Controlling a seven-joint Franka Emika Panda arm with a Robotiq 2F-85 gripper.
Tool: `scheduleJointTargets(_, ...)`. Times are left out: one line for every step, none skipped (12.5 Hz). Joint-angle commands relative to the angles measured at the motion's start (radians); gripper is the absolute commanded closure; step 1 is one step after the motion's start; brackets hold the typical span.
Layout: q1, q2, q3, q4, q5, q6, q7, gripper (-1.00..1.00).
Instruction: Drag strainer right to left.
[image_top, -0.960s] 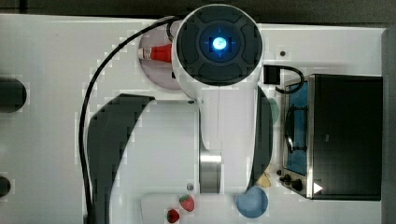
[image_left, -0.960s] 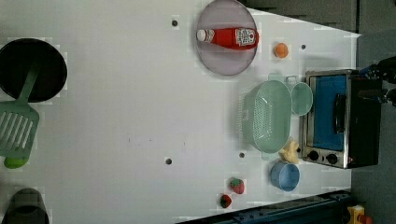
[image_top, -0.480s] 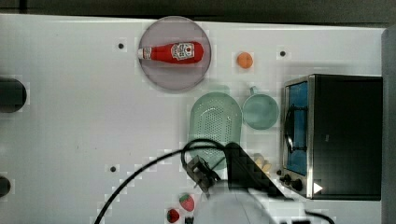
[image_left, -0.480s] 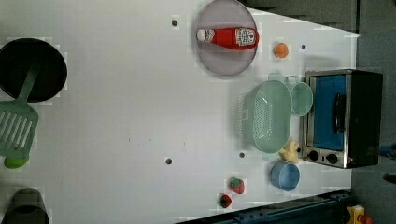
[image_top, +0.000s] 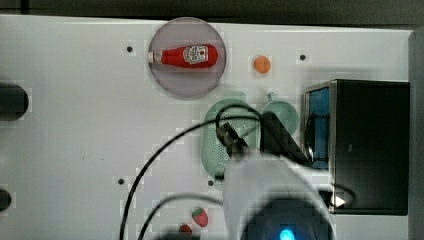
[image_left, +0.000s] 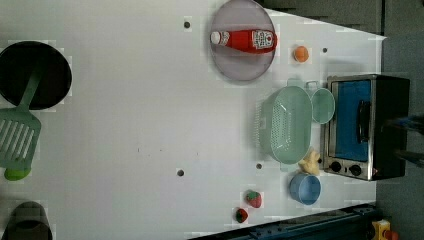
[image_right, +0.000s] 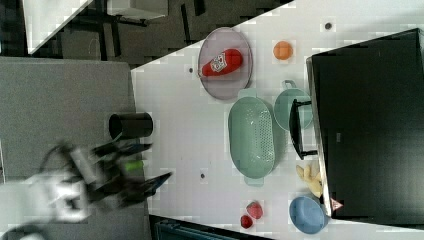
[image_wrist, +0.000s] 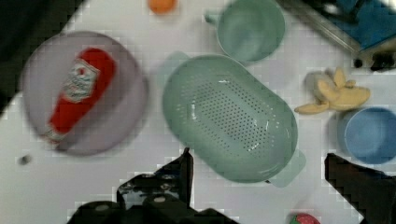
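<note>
The strainer (image_left: 287, 125) is a pale mint-green oval colander with a dotted bottom, resting on the white table beside the toaster oven (image_left: 365, 125). It is also seen as the strainer (image_wrist: 229, 116), the strainer (image_right: 252, 137) and the strainer (image_top: 215, 142), where my arm (image_top: 270, 195) covers its lower right part. My gripper (image_wrist: 257, 154) hovers above the strainer's near rim, open, with one dark finger (image_wrist: 180, 170) on either side and nothing held. In the right view my gripper (image_right: 152, 165) appears blurred, off the table's left edge.
A mint mug (image_left: 322, 105) sits between strainer and oven. A ketchup bottle (image_left: 245, 40) lies on a grey plate (image_left: 235, 70). Nearby are an orange (image_left: 300, 53), a ginger root, a blue bowl (image_left: 305, 189) and strawberries (image_left: 253, 198). A black pan (image_left: 32, 75) and green spatula (image_left: 17, 140) lie far left.
My arm has swung from the top view's upper middle down to its lower edge, and now reaches over the strainer's lower right. The fingers have spread apart. The strainer has not moved.
</note>
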Motion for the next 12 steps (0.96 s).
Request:
scheduleJointTargets(-0.012,0.167,0.020,-0.158,0.002,0.165,0.245,-1.00)
scheduleJointTargets(-0.011,0.225,0.021,-0.176,0.002,0.255,0.321,-1.00)
scheduleJointTargets(-0.010,0.284,0.023,-0.188,0.002,0.334,0.388,-1.00)
scheduleJointTargets(-0.010,0.344,0.028,-0.191,0.002,0.406,0.441,-1.00)
scheduleJointTargets(-0.010,0.400,0.033,-0.190,0.002,0.469,0.475,-1.00)
scheduleJointTargets(-0.009,0.451,0.038,-0.190,0.002,0.525,0.495,-1.00)
scheduleJointTargets(-0.009,0.497,0.045,-0.191,0.002,0.575,0.514,-1.00)
scheduleJointTargets(-0.008,0.539,0.049,-0.191,0.003,0.616,0.536,-1.00)
scheduleJointTargets(-0.007,0.575,0.053,-0.191,0.005,0.646,0.567,-1.00)
scheduleJointTargets(-0.007,0.608,0.056,-0.192,0.005,0.669,0.580,-1.00)
scheduleJointTargets(-0.004,0.636,0.059,-0.191,0.005,0.689,0.581,-1.00)
scheduleJointTargets(0.003,0.663,0.061,-0.191,0.005,0.704,0.582,-1.00)
